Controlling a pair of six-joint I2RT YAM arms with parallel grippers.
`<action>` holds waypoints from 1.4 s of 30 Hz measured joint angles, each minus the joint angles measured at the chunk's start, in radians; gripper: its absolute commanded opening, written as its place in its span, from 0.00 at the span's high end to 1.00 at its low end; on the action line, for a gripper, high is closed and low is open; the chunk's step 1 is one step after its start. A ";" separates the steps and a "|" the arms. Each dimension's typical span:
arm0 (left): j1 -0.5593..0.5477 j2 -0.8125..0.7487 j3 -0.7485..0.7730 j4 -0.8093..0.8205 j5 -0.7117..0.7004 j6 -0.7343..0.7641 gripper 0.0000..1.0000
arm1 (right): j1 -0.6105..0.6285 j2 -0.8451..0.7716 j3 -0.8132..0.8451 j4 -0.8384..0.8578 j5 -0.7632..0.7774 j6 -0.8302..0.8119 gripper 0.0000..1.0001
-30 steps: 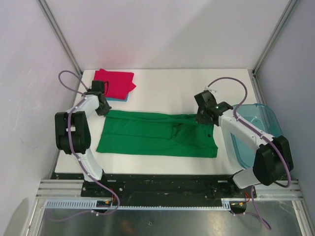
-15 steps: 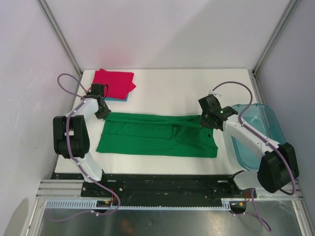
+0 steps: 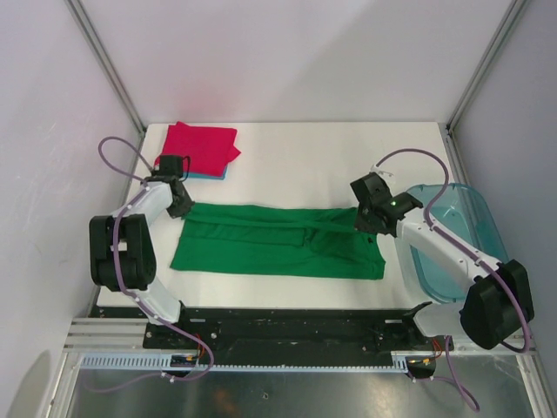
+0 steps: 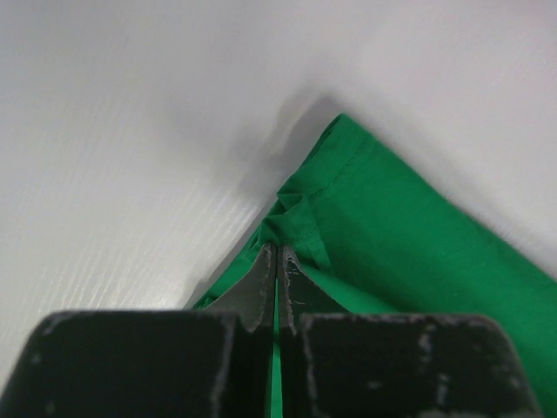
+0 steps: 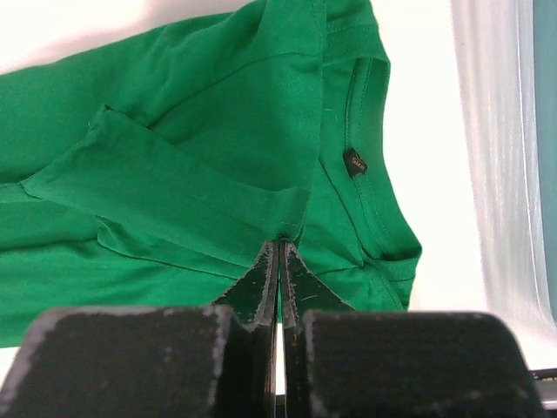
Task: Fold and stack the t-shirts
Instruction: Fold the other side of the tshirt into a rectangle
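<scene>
We've drawn the solid green cloth t-shirt's edge away from the folded magenta-red t-shirt (left gripper, right gripper clamped on it): fold begun

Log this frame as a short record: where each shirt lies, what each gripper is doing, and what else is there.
green t-shirt: flat on table, folded into a long strip
left gripper: shut on its far left corner
right gripper: shut on a fold near the collar
stack: magenta t-shirt on light blue t-shirt, far left
bin: at the right edge
</scene>
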 measured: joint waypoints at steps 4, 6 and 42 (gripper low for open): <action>0.000 -0.003 -0.021 -0.004 0.000 0.000 1.00 | 0.007 -0.002 -0.013 -0.007 0.000 0.013 1.00; 0.000 -0.006 -0.025 -0.004 0.000 0.000 1.00 | 0.010 -0.008 -0.014 -0.013 0.001 0.016 1.00; 0.002 -0.102 -0.147 -0.004 0.010 -0.046 1.00 | 0.032 0.009 -0.163 0.050 -0.004 0.051 1.00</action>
